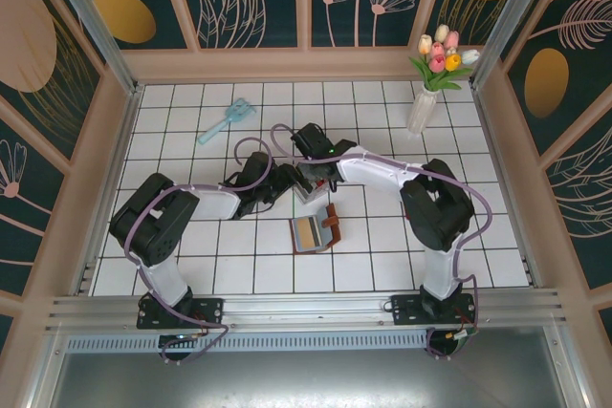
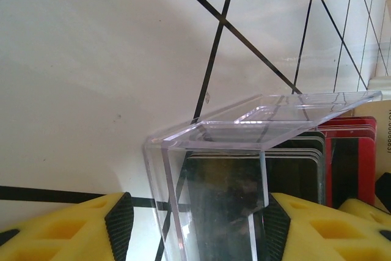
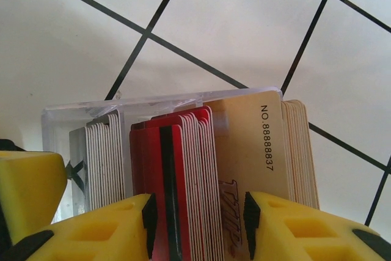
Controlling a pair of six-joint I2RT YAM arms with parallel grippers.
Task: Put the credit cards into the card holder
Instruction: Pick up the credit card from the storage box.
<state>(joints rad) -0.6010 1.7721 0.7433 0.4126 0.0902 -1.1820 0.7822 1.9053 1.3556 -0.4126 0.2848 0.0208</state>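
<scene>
Credit cards point(image 3: 183, 151) stand on edge, packed tight in the clear tray point(image 3: 67, 117) at the middle of the table point(image 1: 382, 255). Black ones are at one end, then red, then tan. The card holder point(image 1: 314, 233) lies open on the tiles just beside the tray, toward the arm bases.

My right end effector point(image 3: 200, 212) hangs over the red and tan cards with its fingers apart. Several cards sit between the pads and I see no pinch on any of them. My left end effector point(image 2: 197, 224) is spread around the tray's dark-card end, and though a sliver of table shows beside one pad, I judge it clamped.

These cards look light, stiff and slick, and they are thin enough that neighbours will likely ride up together. I would take one by its flat faces near the exposed top edge and squeeze gently. The tray looks light too and may slide or tip, so I would brace its walls with the left arm.
</scene>
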